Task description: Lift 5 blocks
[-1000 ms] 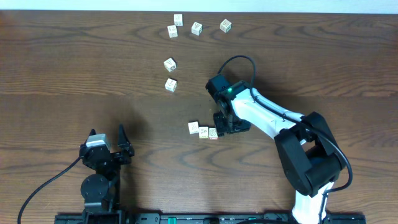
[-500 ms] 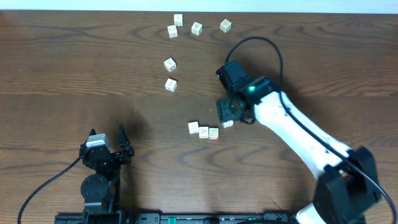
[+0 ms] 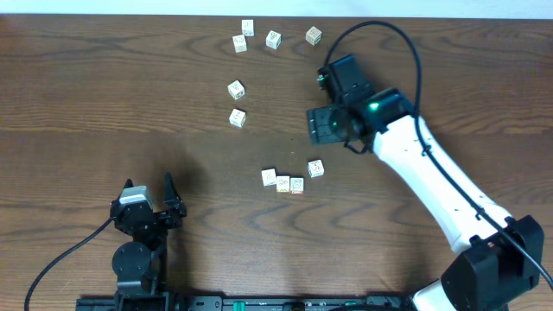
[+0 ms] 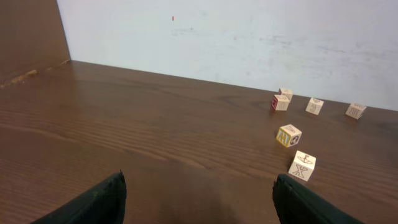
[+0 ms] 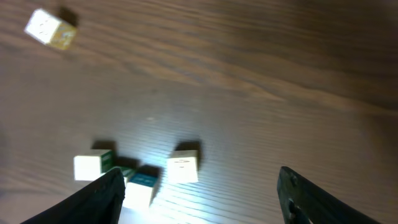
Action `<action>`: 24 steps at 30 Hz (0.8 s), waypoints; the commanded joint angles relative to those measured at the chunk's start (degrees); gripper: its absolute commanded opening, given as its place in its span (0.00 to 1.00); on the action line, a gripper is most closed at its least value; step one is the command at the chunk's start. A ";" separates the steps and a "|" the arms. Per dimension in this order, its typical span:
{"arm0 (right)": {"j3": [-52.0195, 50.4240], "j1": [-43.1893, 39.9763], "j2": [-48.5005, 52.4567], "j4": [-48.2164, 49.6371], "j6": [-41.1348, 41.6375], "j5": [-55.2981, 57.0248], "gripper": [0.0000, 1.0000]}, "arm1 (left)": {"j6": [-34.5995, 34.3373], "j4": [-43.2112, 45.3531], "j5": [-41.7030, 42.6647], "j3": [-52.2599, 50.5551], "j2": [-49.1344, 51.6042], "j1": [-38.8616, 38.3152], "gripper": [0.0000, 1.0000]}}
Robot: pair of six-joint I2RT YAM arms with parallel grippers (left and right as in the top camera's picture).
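Right fingers [image 5: 99, 200] now away, clear of blocks [image 5: 183, 167]

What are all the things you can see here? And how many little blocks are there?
Far blocks: four, cream-white with coloured prints, near the table's far edge.
Middle blocks: two, cream-white, one behind the other, apart.
Near blocks: four, cream-white; three in a row at the table's middle, with a lone block apart on the right arm's side. That makes ten blocks.
Table: one, dark brown wood.
Wall: one, pale, behind the table.
Cables: two, black, one per arm.
Right arm: one, white and black, stretched over the table.
Left gripper: black, open, empty, at the near edge.
Right gripper: black, open, empty, beyond the lone block.
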 commanded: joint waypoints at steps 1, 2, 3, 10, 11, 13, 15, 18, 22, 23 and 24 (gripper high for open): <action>1.33 -3.37 -0.87 -1.42 -0.76 -0.83 0.73 | 0.72 -1.79 -0.96 -1.29 -0.35 -0.13 0.76; 1.33 -3.96 -0.87 -1.77 -0.92 -0.87 0.73 | 0.72 -1.81 -0.42 -1.29 -0.35 -0.13 0.76; 1.33 -4.63 -0.87 -2.14 -1.99 -0.87 0.73 | 0.72 -1.81 -0.42 -1.29 -0.35 -0.13 0.76; 1.33 -6.69 -0.87 -4.17 -6.27 -1.01 0.68 | 1.05 -2.23 13.62 -0.63 0.15 -0.13 0.76; 1.33 -6.73 -0.87 -4.09 -6.29 -0.98 0.71 | -0.26 -3.26 14.88 -0.02 0.94 -0.15 0.76; 1.33 -6.88 -0.87 -4.15 -6.34 -0.68 0.74 | -2.93 -4.44 14.45 1.33 3.63 -0.13 0.76; 1.33 -7.32 -0.87 -4.13 -6.32 -0.74 0.74 | -3.15 -3.61 14.12 2.86 7.78 -0.13 0.76; 1.57 -8.96 -0.92 -4.07 -7.41 -0.72 0.78 | -3.13 -0.59 14.12 7.58 17.75 -0.13 0.76; 4.68 -13.25 -1.09 -6.21 -7.58 -2.29 0.80 | -2.05 -0.57 14.19 18.14 34.40 -0.15 0.76; 6.03 -14.62 -1.09 -6.99 -7.63 -4.13 0.81 | -2.05 -1.07 14.49 21.70 39.58 -0.24 0.76; 7.50 -15.96 -1.09 -7.91 -7.63 -6.23 0.81 | -2.05 -1.95 15.13 24.90 43.98 -0.37 0.76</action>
